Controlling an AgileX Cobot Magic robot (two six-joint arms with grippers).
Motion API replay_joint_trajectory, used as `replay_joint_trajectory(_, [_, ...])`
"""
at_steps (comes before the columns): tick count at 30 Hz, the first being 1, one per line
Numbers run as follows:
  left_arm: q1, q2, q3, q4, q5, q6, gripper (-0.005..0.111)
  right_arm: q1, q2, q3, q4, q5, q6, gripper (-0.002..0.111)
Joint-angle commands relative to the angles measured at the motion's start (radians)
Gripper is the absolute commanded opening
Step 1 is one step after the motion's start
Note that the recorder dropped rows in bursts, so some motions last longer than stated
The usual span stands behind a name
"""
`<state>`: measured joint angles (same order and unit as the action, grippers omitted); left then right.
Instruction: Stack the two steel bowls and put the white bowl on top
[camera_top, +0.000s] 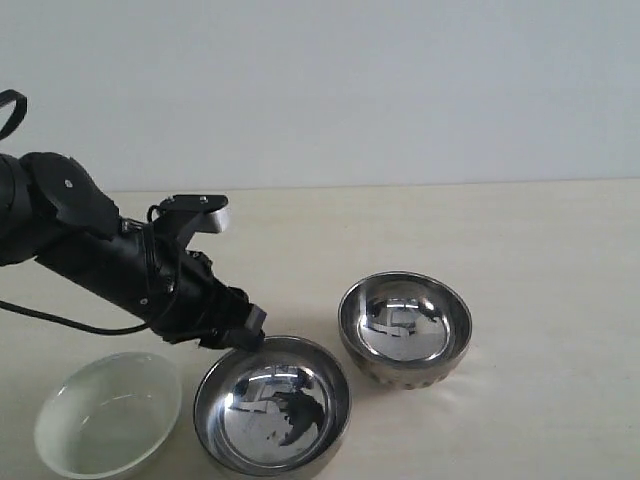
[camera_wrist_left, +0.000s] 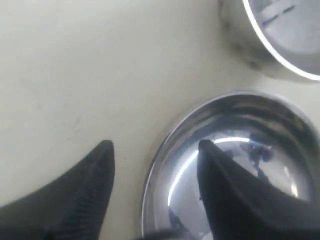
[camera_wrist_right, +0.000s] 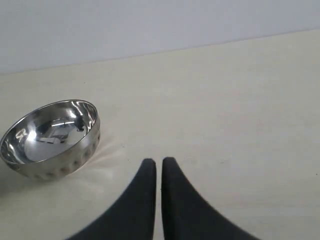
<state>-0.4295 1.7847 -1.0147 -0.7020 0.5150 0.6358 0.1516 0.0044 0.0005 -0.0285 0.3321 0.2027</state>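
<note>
The smooth steel bowl (camera_top: 272, 404) sits at the front middle of the table, and the ribbed steel bowl (camera_top: 405, 328) stands apart to its right. At the front left is the white bowl (camera_top: 108, 414), empty and upright. My left gripper (camera_top: 245, 335) is open at the smooth bowl's back-left rim. In the left wrist view the left gripper (camera_wrist_left: 155, 146) straddles the rim of the smooth steel bowl (camera_wrist_left: 250, 125): one finger over the table outside, the other over the bowl's inside. My right gripper (camera_wrist_right: 159, 161) is shut on nothing, with the ribbed steel bowl (camera_wrist_right: 50, 135) off to one side.
The cream table (camera_top: 540, 260) runs back to a pale wall. The left arm (camera_top: 100, 250) slants in from the left edge above the white bowl. The ribbed steel bowl (camera_wrist_left: 295, 25) shows at a corner of the left wrist view.
</note>
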Motion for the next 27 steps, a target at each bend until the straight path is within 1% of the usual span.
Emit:
replay_joint_trajectory(1, [0.001,-0.022,-0.061,0.004,0.015,-0.058,0.048,-0.003,-0.004,0.0,-0.008,-0.01,-0.001,0.0])
replay_joint_trajectory(5, [0.001,-0.01,-0.146,0.006,0.039,-0.071,0.048,-0.003,-0.004,0.0,-0.008,-0.01,-0.001,0.0])
replay_joint_trajectory(11, [0.001,0.018,-0.238,0.018,0.054,-0.071,0.048,-0.003,-0.004,0.0,-0.008,-0.01,-0.001,0.0])
replay_joint_trajectory(15, [-0.002,0.064,-0.312,0.068,0.126,-0.111,0.048,-0.003,-0.004,0.0,-0.008,-0.01,-0.001,0.0])
replay_joint_trajectory(17, [-0.015,0.091,-0.347,0.114,0.162,-0.129,0.048,-0.003,-0.004,0.0,-0.008,-0.01,-0.001,0.0])
replay_joint_trajectory(20, [-0.047,0.126,-0.384,0.18,0.165,-0.152,0.048,-0.003,-0.004,0.0,-0.008,-0.01,-0.001,0.0])
replay_joint_trajectory(23, [-0.075,0.162,-0.423,0.191,0.144,-0.166,0.048,-0.003,-0.004,0.0,-0.008,-0.01,-0.001,0.0])
replay_joint_trajectory(27, [-0.117,0.245,-0.515,0.206,0.165,-0.177,0.048,-0.003,-0.004,0.0,-0.008,-0.01,-0.001,0.0])
